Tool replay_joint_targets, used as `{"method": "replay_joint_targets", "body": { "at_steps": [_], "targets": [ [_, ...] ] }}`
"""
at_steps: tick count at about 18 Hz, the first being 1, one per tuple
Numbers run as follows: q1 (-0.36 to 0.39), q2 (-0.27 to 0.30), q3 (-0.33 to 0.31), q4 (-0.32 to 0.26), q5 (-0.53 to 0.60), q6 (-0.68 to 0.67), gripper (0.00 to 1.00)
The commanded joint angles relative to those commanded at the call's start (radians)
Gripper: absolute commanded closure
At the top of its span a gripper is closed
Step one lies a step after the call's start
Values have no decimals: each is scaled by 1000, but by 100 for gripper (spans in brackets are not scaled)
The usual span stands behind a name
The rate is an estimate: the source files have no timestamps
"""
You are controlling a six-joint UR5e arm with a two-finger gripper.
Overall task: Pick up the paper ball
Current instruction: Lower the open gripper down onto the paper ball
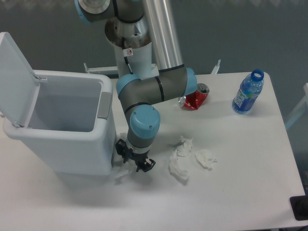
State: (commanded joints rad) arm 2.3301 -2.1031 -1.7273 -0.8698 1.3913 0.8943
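A crumpled white paper ball [122, 172] lies on the white table [231, 202], tight against the bin's front right corner. My gripper [134, 160] points down right over it. The two black fingers stand apart, one near the bin wall and one to the right, so the gripper is open. The gripper body hides the top of the ball, and I cannot tell whether the fingertips touch the paper. Three more crumpled paper pieces lie to the right: one [184, 146], a longer one [177, 168] and a third [205, 158].
A white bin [62, 144] with its lid raised stands at the left, directly beside the gripper. A crushed red can [195, 98] lies behind the arm. A blue water bottle [248, 92] stands at the back right.
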Motion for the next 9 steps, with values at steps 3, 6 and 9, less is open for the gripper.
{"method": "replay_joint_targets", "body": {
  "at_steps": [3,6,9],
  "targets": [
    [8,0,6,2,0,0,68],
    [14,2,9,2,0,-2,72],
    [28,3,34,0,0,-15,74]
  ]
}}
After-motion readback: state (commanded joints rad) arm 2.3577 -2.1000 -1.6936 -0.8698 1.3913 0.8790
